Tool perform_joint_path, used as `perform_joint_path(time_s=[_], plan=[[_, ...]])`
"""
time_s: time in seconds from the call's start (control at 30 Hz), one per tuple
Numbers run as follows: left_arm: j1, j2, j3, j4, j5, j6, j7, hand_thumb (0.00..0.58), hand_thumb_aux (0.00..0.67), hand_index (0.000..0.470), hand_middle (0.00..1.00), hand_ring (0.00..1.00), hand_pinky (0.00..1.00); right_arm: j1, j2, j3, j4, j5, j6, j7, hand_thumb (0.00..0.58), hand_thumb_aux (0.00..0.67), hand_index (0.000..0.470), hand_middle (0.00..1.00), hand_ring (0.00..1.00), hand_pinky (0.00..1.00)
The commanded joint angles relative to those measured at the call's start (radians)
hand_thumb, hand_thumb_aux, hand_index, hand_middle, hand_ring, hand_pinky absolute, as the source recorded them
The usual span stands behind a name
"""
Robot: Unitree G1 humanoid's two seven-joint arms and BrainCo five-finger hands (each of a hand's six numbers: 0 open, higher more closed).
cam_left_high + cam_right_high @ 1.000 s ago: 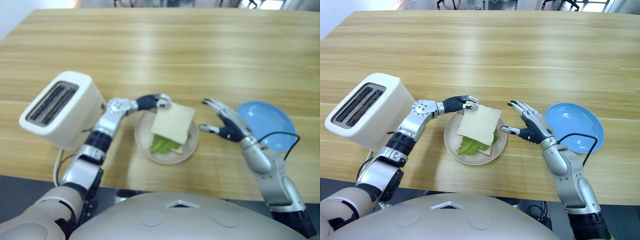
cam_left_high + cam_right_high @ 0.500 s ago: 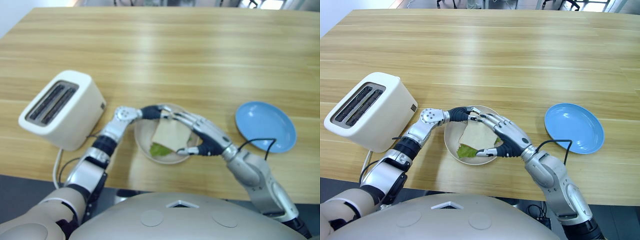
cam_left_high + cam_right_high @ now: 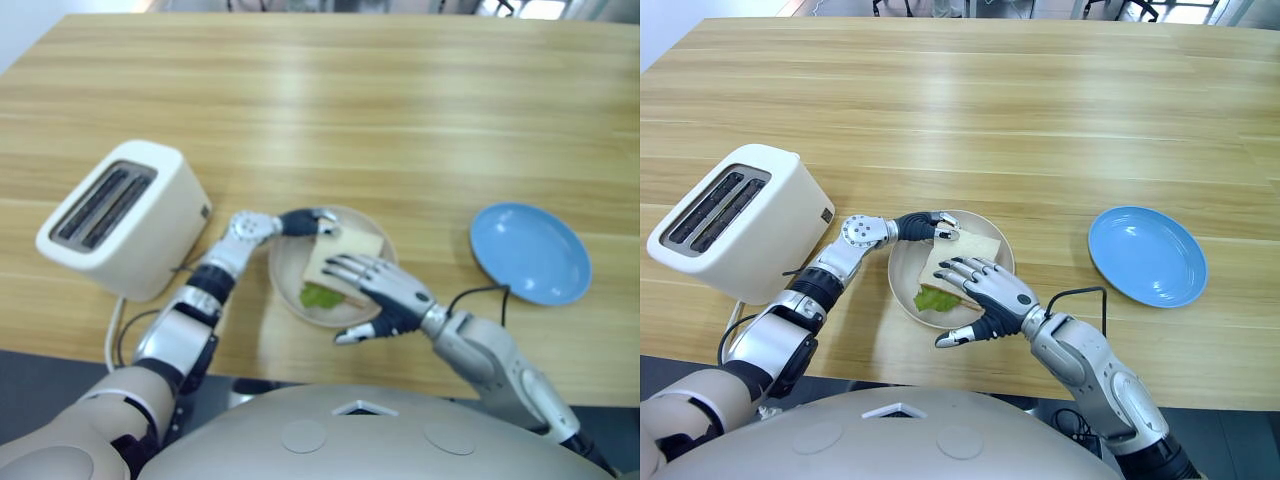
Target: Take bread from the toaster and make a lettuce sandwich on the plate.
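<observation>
Left eye view: a wooden worktop (image 3: 400,100). Count: one toaster (image 3: 125,215), two plates, two bread slices on show, the lower one mostly hidden, one lettuce leaf, two robot hands. The cream toaster sits toward the near-left corner of the worktop. The beige plate (image 3: 285,268) is by the near edge, about mid-width. The blue plate (image 3: 530,252) is well apart from it, toward the right edge. The upper bread slice (image 3: 345,243) lies flat over the lower one on the beige plate, and the lettuce leaf (image 3: 318,296) pokes out from under its near-left side. At the plate's far-left rim the left robot hand (image 3: 300,221) is clenched on the slice's far-left corner, grasping it. Over the slice's near-right part the right robot hand (image 3: 385,295) is palm-down and released, fingers spread, holding nothing.

Right eye view: same counts. The toaster has two slots (image 3: 715,205) on top, dark inside; contents cannot be told. The right robot hand's fingertips (image 3: 958,268) are on or just above the slice, cannot tell which. Its thumb sticks out past the plate's near rim, toward the near edge. The slice lies between the two robot hands, the left at its far-left corner and the right covering its near-right part. The lettuce leaf is just beside the right robot hand's fingers and apart from the left robot hand. The blue plate is well apart from both.
</observation>
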Motion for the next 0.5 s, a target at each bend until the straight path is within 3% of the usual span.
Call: perform_joint_path(time_s=[0.03,0.37,0.4,0.43,0.47,0.5], plan=[[0.019,0.013,-0.011,0.019,0.028,0.001,-0.005,0.58,0.67,0.46,1.0,1.0,1.0,-0.042,-0.014,0.036,0.099,-0.068,-0.007,-0.006,0.0,0.0,0.0,0.0,0.0,0.0],[0.022,0.018,-0.012,0.004,0.067,-0.028,0.024,0.58,0.67,0.46,1.0,1.0,1.0,-0.079,-0.02,0.128,0.173,-0.134,-0.024,0.001,0.0,0.0,0.0,0.0,0.0,0.0],[0.017,0.023,-0.011,0.001,0.083,-0.044,0.05,0.527,0.468,0.321,1.0,1.0,1.0,-0.073,-0.024,0.133,0.169,-0.134,-0.025,0.007,0.0,0.0,0.0,0.0,0.0,0.0],[0.001,0.037,-0.014,-0.01,0.122,-0.08,0.113,0.0,0.0,0.0,0.43,0.43,0.43,-0.063,-0.032,0.138,0.165,-0.133,-0.028,0.015,0.0,0.0,0.0,0.0,0.0,0.0],[-0.015,0.052,-0.011,-0.027,0.158,-0.118,0.178,0.0,0.0,0.0,0.0,0.0,0.0,-0.056,-0.037,0.142,0.161,-0.134,-0.028,0.02,0.0,0.0,0.0,0.0,0.0,0.0],[-0.026,0.062,-0.009,-0.038,0.181,-0.144,0.222,0.0,0.0,0.0,0.0,0.0,0.0,-0.051,-0.04,0.145,0.159,-0.134,-0.027,0.023,0.0,0.0,0.0,0.0,0.0,0.0]])
